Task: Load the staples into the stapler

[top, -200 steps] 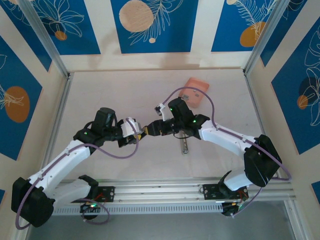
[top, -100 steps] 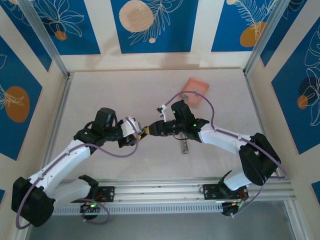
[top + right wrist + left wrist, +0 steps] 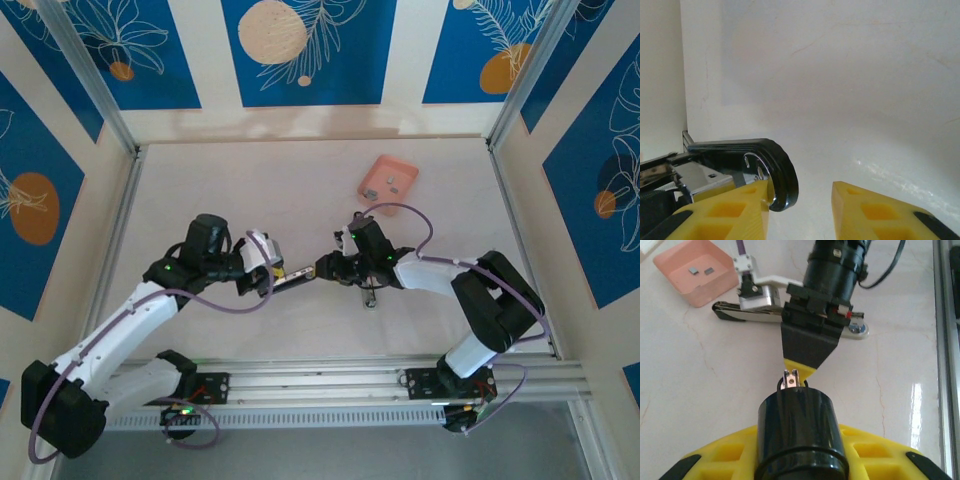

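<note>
- The left gripper (image 3: 272,270) is pressed together on the stapler (image 3: 296,277). It holds the black body by one end and off the table (image 3: 715,370), with the free end aimed at the right arm.
- From the left wrist, the stapler shows end-on between the yellow fingers (image 3: 715,465). A small metal channel sits at its tip, almost touching the yellow tip of the gripper facing it.
- The right gripper (image 3: 325,268) stands at that free end with its jaws spread. The right wrist view shows a clear gap between the two yellow fingers (image 3: 880,215).
- In that same view, the stapler's rounded black end, with a chrome insert behind it, lies against the inner edge of one finger. The other finger is apart from it — nothing is pinched.
- The staples (image 3: 692,270) lie in the pink tray (image 3: 707,292) as two tiny grey bits set close together on its floor. The tray stands toward the far right of the table, well apart from both grippers.
- A slim black-and-silver bar (image 3: 760,316) lies flat on the table just behind the right gripper, between it and the tray. It is near the tray's front wall but not touching it. From above, the right arm covers part of its length.
</note>
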You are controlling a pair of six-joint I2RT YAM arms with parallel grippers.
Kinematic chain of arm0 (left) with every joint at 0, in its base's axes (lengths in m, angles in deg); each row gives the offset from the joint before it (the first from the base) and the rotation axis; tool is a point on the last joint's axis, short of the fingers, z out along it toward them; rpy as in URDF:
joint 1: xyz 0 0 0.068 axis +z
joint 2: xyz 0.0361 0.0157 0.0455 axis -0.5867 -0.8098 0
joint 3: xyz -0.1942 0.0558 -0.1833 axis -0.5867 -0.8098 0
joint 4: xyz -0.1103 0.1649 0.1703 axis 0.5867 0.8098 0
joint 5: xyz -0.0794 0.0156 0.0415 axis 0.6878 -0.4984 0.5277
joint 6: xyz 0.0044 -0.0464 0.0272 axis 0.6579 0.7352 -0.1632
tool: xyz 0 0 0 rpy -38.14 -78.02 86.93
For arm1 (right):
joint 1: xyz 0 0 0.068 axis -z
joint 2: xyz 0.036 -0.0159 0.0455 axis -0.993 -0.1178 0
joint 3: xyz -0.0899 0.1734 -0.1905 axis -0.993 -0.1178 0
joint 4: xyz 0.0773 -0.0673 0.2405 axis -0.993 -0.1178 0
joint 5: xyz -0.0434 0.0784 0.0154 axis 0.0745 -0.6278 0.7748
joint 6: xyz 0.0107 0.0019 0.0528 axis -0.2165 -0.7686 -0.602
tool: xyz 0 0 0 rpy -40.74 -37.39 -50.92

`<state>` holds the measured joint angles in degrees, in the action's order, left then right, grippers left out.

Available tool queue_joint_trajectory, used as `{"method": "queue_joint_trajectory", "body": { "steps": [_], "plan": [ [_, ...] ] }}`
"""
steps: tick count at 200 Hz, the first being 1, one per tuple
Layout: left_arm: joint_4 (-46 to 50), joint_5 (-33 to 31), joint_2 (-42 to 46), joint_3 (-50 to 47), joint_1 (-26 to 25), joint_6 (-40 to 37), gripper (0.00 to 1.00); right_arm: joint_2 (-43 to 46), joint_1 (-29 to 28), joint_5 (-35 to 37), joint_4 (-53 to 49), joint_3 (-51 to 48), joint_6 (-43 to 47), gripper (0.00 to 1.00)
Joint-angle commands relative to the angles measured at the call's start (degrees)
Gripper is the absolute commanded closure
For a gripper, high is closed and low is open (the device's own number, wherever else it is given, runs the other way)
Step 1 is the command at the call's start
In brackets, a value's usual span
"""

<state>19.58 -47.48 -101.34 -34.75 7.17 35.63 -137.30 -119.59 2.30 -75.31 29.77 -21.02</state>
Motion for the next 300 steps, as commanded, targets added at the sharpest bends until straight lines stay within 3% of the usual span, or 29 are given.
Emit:
{"method": "queue_joint_trajectory", "body": {
  "steps": [1, 61, 109, 178, 211, 238, 300],
  "plan": [
    [-11.15, 3.76, 2.48, 5.96, -0.66, 4.71, 1.00, -1.76, -1.30, 2.28, -0.22, -0.53, -0.13, 0.58],
    [-11.97, 0.22, 2.22, 11.08, -0.68, 8.31, 1.00, -0.42, -3.43, 4.31, 0.78, -1.26, 1.74, 0.41],
    [-11.14, -5.40, 1.60, 13.10, -0.59, 9.02, 0.99, 7.28, -5.36, 9.72, 2.38, -3.62, 9.73, 0.35],
    [-15.46, 0.58, -0.35, 13.30, -0.54, 11.12, 0.98, 24.44, -4.29, 14.55, 12.02, -10.89, 29.47, 0.28],
    [-17.13, 8.17, -1.19, 12.73, -0.54, 10.71, 0.97, 30.66, -2.88, 11.90, 11.88, -10.75, 38.72, 0.26],
    [-19.62, 13.19, -0.61, 11.57, -0.60, 10.93, 0.97, 33.20, -2.82, 10.16, 10.37, -9.65, 45.57, 0.26],
    [-24.81, 15.87, -0.25, 9.11, -0.58, 13.73, 0.97, 34.26, -2.58, 4.70, 8.21, -8.24, 58.58, 0.27]
  ]
}}
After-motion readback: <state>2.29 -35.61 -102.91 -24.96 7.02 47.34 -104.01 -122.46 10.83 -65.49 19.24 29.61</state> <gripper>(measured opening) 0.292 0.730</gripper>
